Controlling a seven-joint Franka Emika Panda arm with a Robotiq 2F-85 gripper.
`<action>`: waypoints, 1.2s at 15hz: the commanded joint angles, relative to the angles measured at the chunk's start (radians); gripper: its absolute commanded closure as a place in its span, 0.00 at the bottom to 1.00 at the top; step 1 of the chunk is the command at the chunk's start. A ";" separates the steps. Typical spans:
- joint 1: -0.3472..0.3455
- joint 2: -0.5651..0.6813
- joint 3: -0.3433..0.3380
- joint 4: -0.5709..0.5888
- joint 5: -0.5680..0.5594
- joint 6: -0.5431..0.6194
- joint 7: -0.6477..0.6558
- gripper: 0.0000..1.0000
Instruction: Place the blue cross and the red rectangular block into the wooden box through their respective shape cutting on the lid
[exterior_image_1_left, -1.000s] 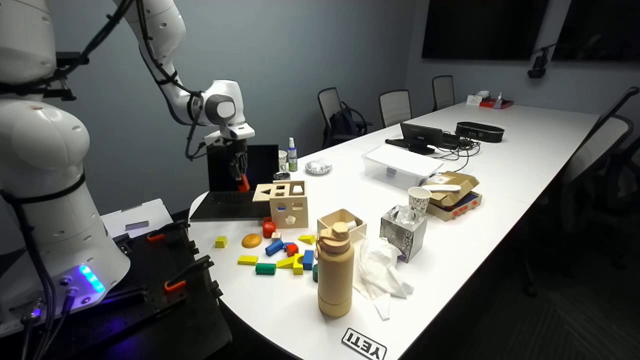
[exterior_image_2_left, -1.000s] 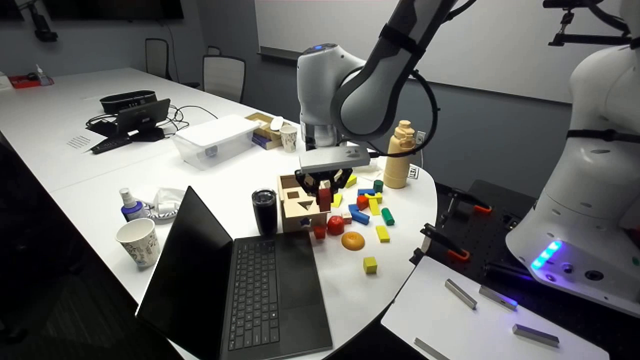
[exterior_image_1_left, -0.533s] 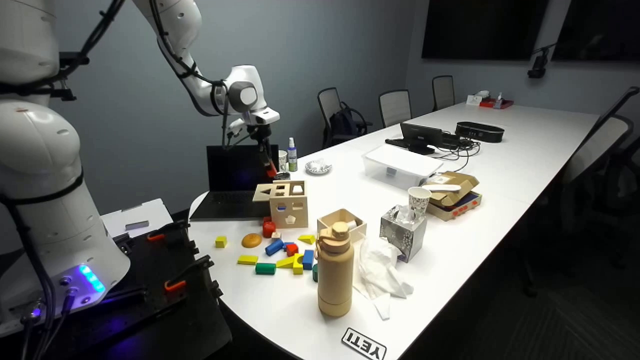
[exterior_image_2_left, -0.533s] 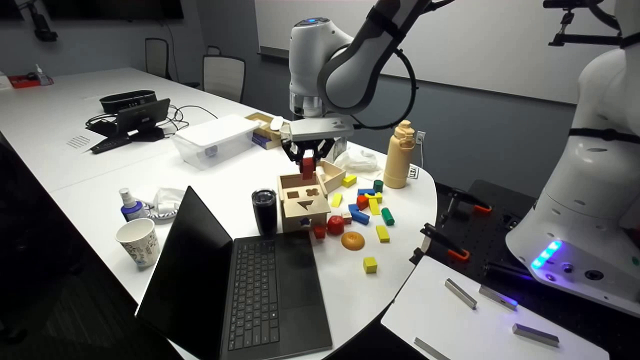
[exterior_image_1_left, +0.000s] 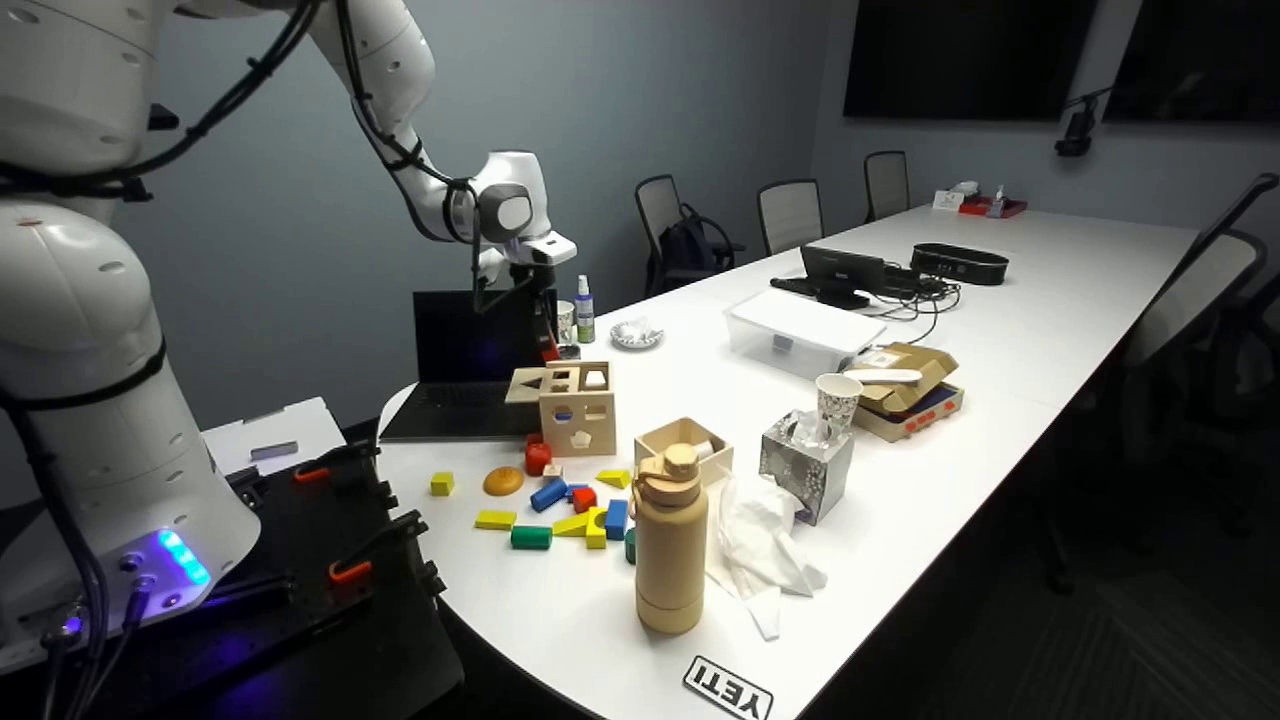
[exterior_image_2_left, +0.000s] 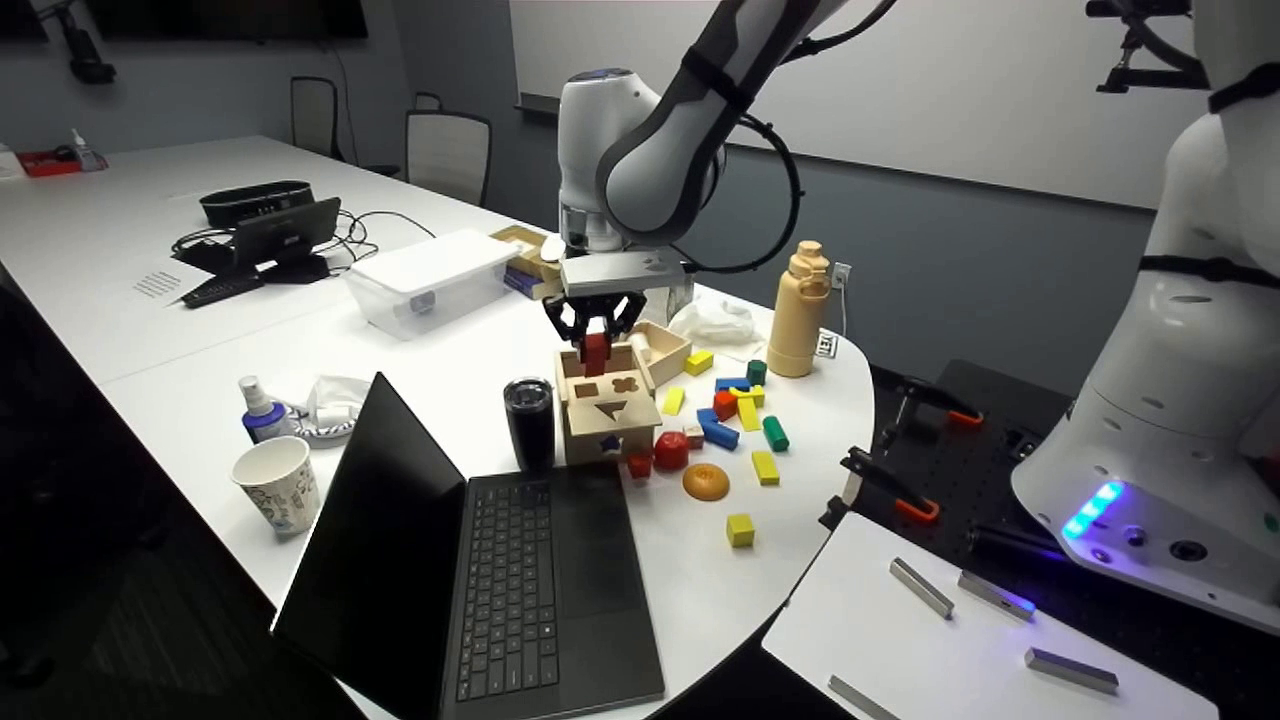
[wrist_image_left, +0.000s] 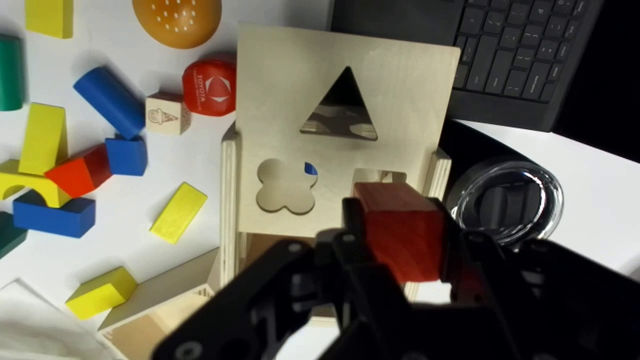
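Red block (wrist_image_left: 402, 242) clamped in claw (exterior_image_2_left: 595, 338), long axis steep; rectangular cutout (exterior_image_2_left: 586, 390) in lid (wrist_image_left: 280, 95) below, near rounded edge of tabletop (exterior_image_2_left: 700, 600). Alignment uncertain.

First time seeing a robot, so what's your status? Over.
Gripper shut on red block. Block above wooden box, near rectangular hole in lid, not yet in. Possible snag: black tumbler close beside box.

YETI — on label (exterior_image_1_left: 728, 688) on table (exterior_image_1_left: 560, 605); TOYOTA — on red rounded object (wrist_image_left: 210, 87), sideways.
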 joint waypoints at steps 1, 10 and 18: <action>-0.008 0.053 0.014 0.056 0.049 -0.002 -0.055 0.92; -0.005 0.104 0.008 0.105 0.111 -0.017 -0.118 0.92; -0.007 0.122 -0.002 0.114 0.113 -0.020 -0.115 0.92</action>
